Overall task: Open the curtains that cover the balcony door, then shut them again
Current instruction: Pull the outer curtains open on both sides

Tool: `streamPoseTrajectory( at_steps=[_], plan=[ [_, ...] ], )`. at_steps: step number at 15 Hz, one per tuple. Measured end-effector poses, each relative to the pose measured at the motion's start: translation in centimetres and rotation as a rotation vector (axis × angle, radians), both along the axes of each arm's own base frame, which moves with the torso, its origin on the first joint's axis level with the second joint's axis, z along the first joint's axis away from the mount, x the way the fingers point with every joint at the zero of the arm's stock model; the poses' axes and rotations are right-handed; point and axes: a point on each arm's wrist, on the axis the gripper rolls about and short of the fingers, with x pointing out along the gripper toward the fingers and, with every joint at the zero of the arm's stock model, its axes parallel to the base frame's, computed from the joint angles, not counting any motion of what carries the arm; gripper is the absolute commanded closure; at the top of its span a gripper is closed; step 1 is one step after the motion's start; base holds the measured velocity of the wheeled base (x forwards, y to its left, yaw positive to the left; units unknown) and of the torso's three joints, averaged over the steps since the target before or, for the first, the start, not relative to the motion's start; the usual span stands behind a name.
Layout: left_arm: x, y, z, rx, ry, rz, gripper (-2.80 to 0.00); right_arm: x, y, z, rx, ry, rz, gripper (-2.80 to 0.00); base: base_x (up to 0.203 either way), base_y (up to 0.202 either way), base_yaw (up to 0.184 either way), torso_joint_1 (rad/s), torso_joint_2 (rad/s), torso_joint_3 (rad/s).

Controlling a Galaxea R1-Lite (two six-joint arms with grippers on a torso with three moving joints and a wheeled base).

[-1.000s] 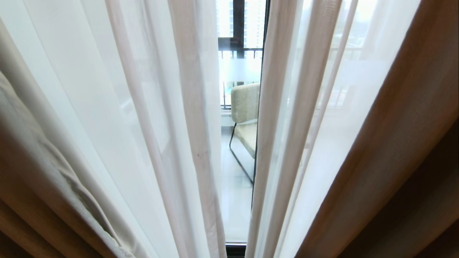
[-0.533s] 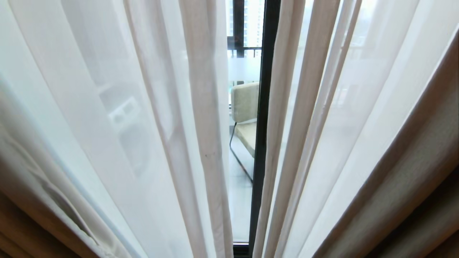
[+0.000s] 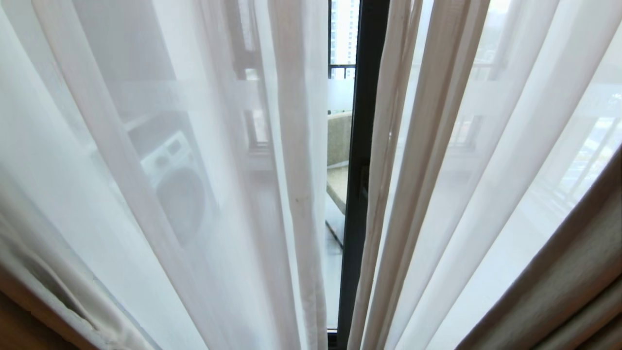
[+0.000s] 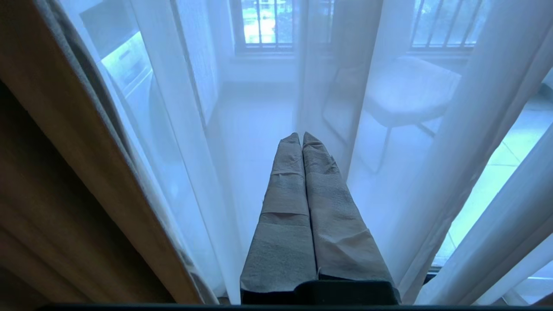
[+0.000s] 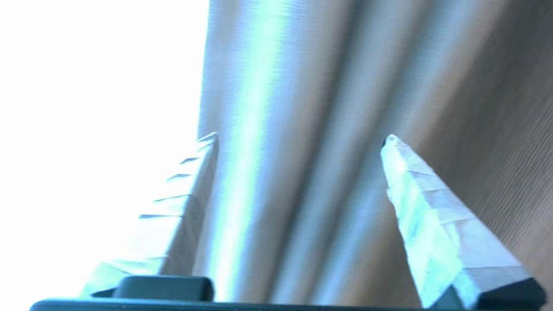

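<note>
Head view: the sheers (image 3: 204, 194) hang nearly shut, a narrow gap baring the balcony door (image 3: 362, 160) frame; a washer shows faintly behind.

Left wrist view: the left hand (image 4: 301, 139) is pinched closed, empty, facing sheer fabric and balcony floor tiles.

Right wrist view: the right hand (image 5: 300, 138) gapes wide, holding nothing, before what is probably the thick drape (image 5: 345, 108); a grab here may snag or miss.

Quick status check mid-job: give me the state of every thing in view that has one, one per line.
White sheers: drawn almost together, a narrow gap left between them.
Beige-grey drapes: pulled back to the outer edges.
Balcony door: black frame showing in the gap; open or closed cannot be told.
Left gripper: shut, empty, pointing at the sheers.
Right gripper: open, holding nothing, facing the drape folds.
</note>
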Motion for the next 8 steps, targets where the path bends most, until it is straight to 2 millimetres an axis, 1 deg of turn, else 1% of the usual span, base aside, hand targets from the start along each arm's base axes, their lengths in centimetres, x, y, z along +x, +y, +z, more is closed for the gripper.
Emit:
streamPoseTrajectory(
  at_steps=[2, 5, 8],
  plan=[
    [0.0, 0.0, 0.0, 0.000, 0.000, 0.000, 0.00, -0.9, 0.9, -0.6, -0.009, -0.004, -0.014, -2.80, 0.000, 0.000, 0.000, 0.000, 0.00, 0.000],
    [0.0, 0.0, 0.0, 0.000, 0.000, -0.001, 0.00, -2.5, 2.7, -1.7, -0.025, -0.018, -0.021, -2.80, 0.000, 0.000, 0.000, 0.000, 0.00, 0.000],
    [0.0, 0.0, 0.0, 0.000, 0.000, -0.001, 0.00, -4.1, 4.8, -3.9, -0.023, -0.020, -0.012, -2.80, 0.000, 0.000, 0.000, 0.000, 0.00, 0.000]
  ],
)
